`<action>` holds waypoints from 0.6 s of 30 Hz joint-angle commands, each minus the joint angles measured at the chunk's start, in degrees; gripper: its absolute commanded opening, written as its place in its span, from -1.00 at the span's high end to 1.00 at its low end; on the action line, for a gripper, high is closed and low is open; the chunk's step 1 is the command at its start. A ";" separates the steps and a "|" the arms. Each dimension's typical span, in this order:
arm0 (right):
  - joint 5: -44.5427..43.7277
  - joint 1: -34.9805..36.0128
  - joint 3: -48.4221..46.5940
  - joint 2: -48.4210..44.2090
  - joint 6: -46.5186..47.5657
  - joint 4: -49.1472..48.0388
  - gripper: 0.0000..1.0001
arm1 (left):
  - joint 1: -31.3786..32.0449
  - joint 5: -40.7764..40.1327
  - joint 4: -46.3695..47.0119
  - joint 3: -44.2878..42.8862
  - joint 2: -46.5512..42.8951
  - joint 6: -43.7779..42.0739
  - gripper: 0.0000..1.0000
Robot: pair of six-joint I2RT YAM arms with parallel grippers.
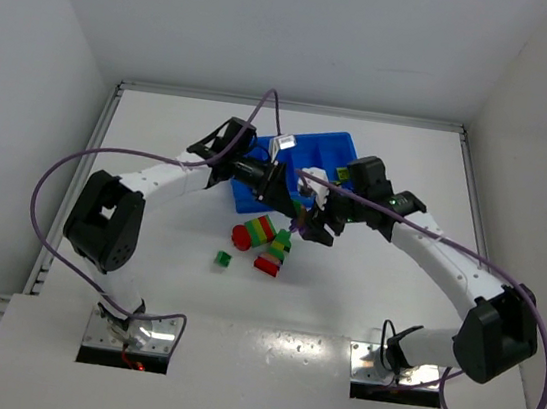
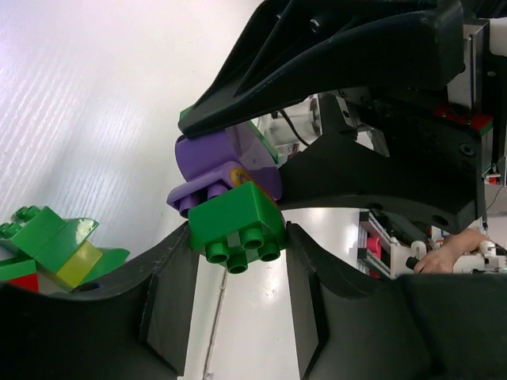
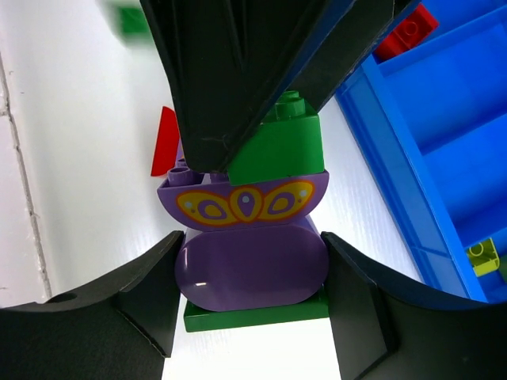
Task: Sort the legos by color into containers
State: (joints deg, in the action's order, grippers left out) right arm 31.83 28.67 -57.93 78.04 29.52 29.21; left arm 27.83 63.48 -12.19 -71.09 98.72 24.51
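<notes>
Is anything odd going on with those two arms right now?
Yes: one stack beside the blue tray is held from both sides. The left pincer grips its green brick, the right pincer its purple piece, seemingly to pull them apart.

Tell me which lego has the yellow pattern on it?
The purple one in the right gripper. The green brick stuck to it and the red brick in the tray are plain.

White arm links (image 1: 161, 178), black joints (image 1: 105, 221), purple cables (image 1: 36, 195); matte-black left pincer (image 2: 239, 237), right pincer (image 3: 252, 245).
</notes>
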 commanded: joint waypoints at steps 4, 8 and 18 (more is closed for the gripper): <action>-2.13 -0.63 0.45 -3.24 1.50 -3.81 0.83 | -0.76 3.23 0.68 0.60 -1.94 -2.01 0.80; -2.74 -0.63 2.90 -4.83 2.21 -2.06 0.83 | -3.66 3.23 0.67 1.74 -3.17 -2.54 0.80; -5.12 -3.44 7.75 -9.04 0.28 -3.45 0.83 | -9.29 -33.99 -10.57 -5.97 -4.86 -15.45 0.83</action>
State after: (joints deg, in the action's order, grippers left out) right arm 27.40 25.69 -50.72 71.22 31.29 28.69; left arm 19.22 48.64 -19.90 -70.57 95.02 15.33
